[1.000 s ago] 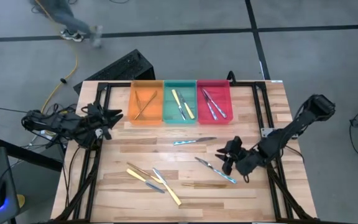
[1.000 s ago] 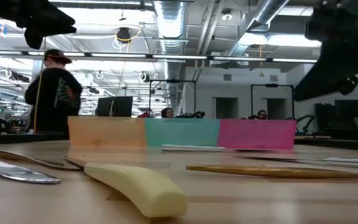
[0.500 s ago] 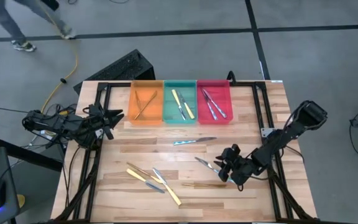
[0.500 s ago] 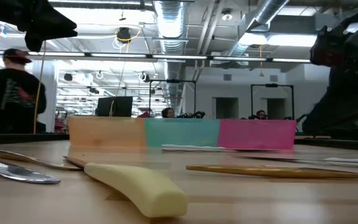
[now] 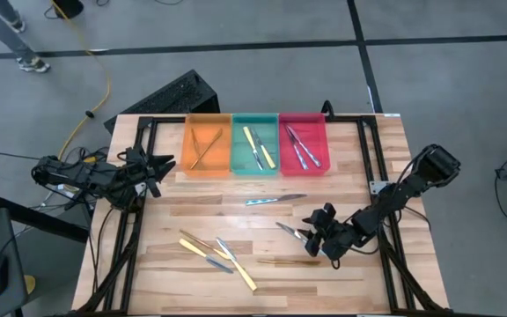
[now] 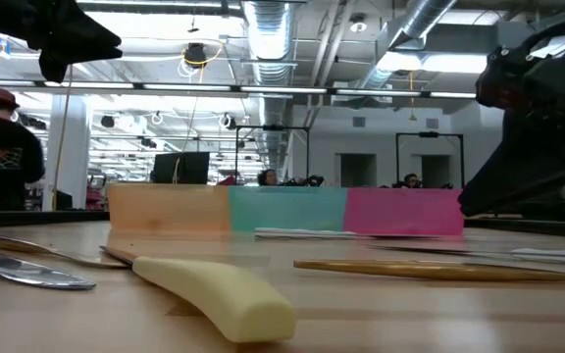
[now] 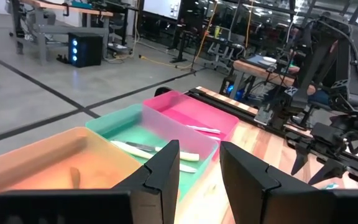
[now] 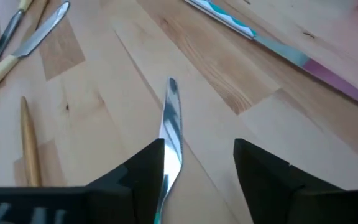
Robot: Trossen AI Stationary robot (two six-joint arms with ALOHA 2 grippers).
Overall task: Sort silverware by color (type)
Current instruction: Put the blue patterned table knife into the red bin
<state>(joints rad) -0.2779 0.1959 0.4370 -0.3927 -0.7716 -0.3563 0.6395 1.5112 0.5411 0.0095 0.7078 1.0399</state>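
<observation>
With its fingers apart, the right gripper (image 5: 317,234) hangs low over a silver knife (image 8: 170,127) on the table (image 5: 192,211); next it must straddle the knife, close, then carry it to the red tray (image 5: 304,167).

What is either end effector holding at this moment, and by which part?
Nothing is held. The right end effector is open low over the table, a silver knife with a bluish handle lying between its fingers. The left end effector holds nothing beside the orange plastic tray.
</observation>
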